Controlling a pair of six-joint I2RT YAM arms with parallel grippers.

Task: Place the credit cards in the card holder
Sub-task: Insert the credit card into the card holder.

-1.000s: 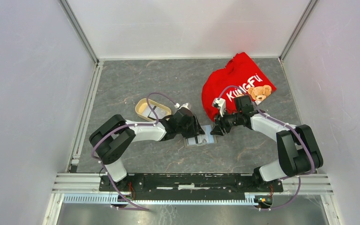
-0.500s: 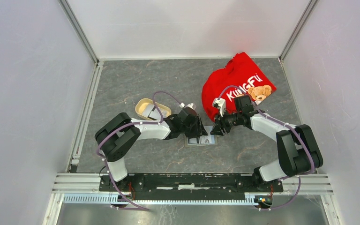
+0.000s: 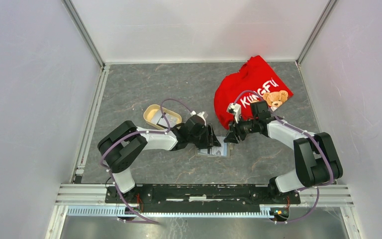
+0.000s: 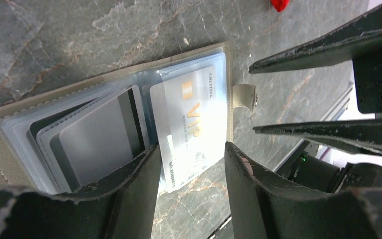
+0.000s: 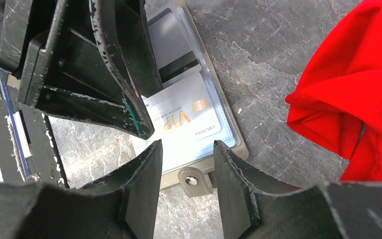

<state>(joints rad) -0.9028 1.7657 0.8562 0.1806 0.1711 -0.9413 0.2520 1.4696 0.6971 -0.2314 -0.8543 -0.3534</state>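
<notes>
The card holder [image 3: 215,149] lies open on the table between my two grippers. Its clear pockets show in the left wrist view [image 4: 25,134]. A white VIP credit card [image 4: 191,119] lies in its right half. A grey card [image 4: 92,144] and a dark one behind it sit in the other half. My left gripper [image 4: 190,149] is open, straddling the VIP card's outer end. My right gripper [image 5: 188,145] is open over the holder's snap tab [image 5: 195,180], close to the VIP card [image 5: 189,117].
The red shirt [image 3: 251,87] lies behind the right gripper, its edge close to the holder [image 5: 348,99]. A beige oval tray [image 3: 160,115] stands behind the left arm. The two grippers nearly touch over the holder; the left fingers [image 5: 124,89] fill the right wrist view's upper left.
My left gripper has shifted a little right and turned over the card holder. The right gripper has barely moved. The holder has shifted slightly.
</notes>
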